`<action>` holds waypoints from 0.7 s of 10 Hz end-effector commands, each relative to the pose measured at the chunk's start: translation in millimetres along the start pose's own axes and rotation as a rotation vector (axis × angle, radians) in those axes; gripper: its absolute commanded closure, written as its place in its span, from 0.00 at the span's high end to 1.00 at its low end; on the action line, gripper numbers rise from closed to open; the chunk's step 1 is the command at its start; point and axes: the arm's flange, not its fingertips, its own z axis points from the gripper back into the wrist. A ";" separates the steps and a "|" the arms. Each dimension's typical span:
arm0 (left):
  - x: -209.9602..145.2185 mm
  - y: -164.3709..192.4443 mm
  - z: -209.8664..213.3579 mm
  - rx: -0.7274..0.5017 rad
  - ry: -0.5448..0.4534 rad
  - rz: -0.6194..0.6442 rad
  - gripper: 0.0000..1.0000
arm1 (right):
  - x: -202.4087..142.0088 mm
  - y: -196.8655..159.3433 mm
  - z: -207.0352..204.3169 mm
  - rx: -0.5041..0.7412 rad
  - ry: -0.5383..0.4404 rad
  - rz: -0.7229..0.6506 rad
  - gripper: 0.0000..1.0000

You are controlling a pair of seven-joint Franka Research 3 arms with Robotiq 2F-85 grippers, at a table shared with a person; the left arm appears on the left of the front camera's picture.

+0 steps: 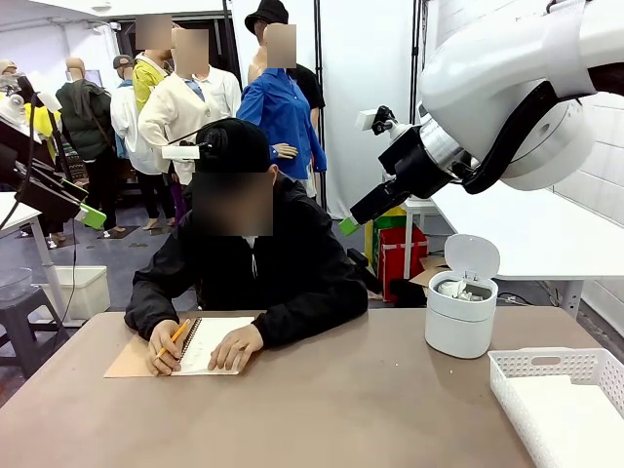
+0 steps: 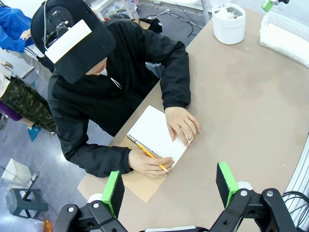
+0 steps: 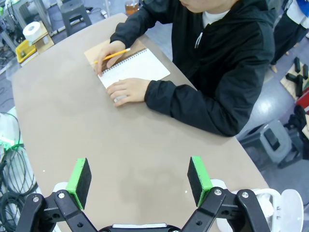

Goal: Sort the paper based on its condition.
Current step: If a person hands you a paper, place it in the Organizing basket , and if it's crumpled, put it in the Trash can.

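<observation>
Crumpled white paper [image 1: 456,289] lies inside a small white bin [image 1: 458,331] with its lid flipped up, at the table's right; the left wrist view shows the bin [image 2: 229,24] far off. A white slotted basket [image 1: 546,375] at the front right holds something flat and white, possibly smooth sheets. My left gripper [image 2: 170,183] hangs open and empty high over the table's left side. My right gripper [image 3: 139,175] is also open and empty, raised above the table's right half; its arm [image 1: 507,107] shows at the upper right.
A person in a black jacket sits at the far side, writing with a yellow pencil [image 2: 152,157] in a spiral notebook [image 1: 216,341] with a brown cover; one hand [image 3: 126,90] rests on the page. The brown table [image 1: 322,409] is bare in the middle.
</observation>
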 end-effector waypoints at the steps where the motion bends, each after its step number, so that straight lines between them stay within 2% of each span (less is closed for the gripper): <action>1: 0.0 -0.2 0.2 0.010 0.002 0.006 1.00 | -0.4 0.0 -0.5 0.006 -0.001 -0.006 1.00; 7: 0.0 -0.2 0.2 0.010 0.002 0.006 1.00 | -0.4 0.0 -0.5 0.006 -0.001 -0.006 1.00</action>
